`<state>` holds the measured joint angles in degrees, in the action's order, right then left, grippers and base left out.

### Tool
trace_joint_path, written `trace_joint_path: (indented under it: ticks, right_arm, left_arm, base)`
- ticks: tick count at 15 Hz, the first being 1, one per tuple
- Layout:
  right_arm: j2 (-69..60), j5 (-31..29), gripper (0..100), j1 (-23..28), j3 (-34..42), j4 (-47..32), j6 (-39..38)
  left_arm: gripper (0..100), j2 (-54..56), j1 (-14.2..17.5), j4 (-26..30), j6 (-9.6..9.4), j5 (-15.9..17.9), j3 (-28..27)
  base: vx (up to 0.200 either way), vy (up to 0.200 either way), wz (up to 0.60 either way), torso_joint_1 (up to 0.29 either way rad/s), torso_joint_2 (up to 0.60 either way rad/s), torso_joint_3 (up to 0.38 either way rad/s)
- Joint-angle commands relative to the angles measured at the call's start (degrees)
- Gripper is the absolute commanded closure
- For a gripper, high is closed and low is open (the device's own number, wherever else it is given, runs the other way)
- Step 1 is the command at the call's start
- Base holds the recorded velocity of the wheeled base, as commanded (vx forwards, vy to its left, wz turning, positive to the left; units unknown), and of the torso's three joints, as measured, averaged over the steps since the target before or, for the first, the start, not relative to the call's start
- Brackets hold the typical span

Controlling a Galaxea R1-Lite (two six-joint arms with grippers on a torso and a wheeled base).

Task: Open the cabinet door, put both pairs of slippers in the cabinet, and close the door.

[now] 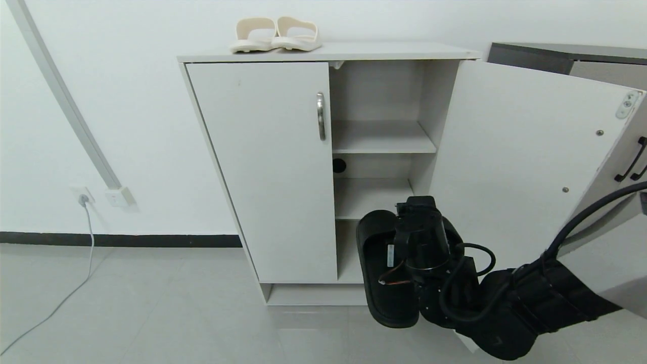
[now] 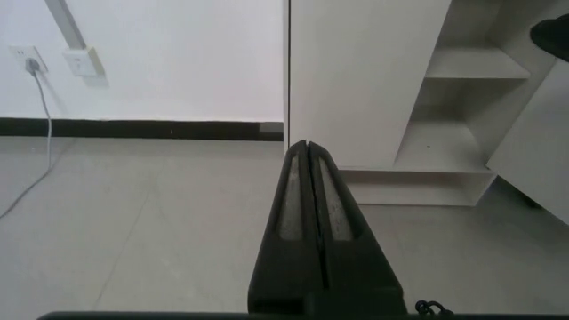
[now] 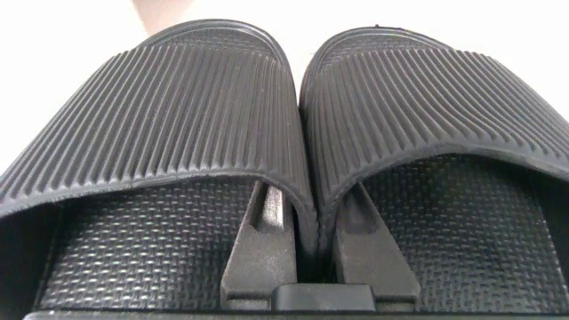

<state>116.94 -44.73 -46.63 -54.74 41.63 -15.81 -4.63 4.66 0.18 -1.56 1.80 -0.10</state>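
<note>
Slippers point(image 1: 385, 283), black, long axes toward the open cabinet point(image 1: 263, 177), clamped in right end effector point(image 3: 311, 240).

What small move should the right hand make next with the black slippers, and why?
Probably ease the right hand forward, carrying the black ribbed rubber slippers onto the bare lower shelf. It pinches both straps together, the white cabinet door beside them stands wide open, and the slippers hang just outside the opening.
</note>
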Motion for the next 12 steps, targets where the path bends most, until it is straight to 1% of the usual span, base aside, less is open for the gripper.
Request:
trace_joint_path:
  ticks: [1,4,6,12]
  right_arm:
    - [0.9,0.1,100,0.0,0.0,0.1,0.1]
    - [3.0,1.2,100,0.0,0.0,1.3,-0.3]
    - [5.6,3.6,100,-0.3,-0.2,5.7,0.1]
    - [8.0,4.1,100,-0.3,-1.1,6.5,0.0]
  left_arm:
    - [100,-0.4,0.1,-0.1,0.07,0.0,0.0]
    - [100,-0.4,0.1,-0.1,-0.02,0.0,0.0]
    - [100,-0.4,0.1,-0.1,0.07,0.0,0.0]
    - [100,-0.4,0.1,0.0,-0.02,0.1,0.0]
  base:
    - [0.000,0.000,0.00,0.000,0.00,0.000]
    - [0.000,0.000,0.00,0.000,0.00,0.000]
    - [0.000,0.000,0.00,0.000,0.00,0.000]
    - [0.000,0.000,0.00,0.000,0.00,0.000]
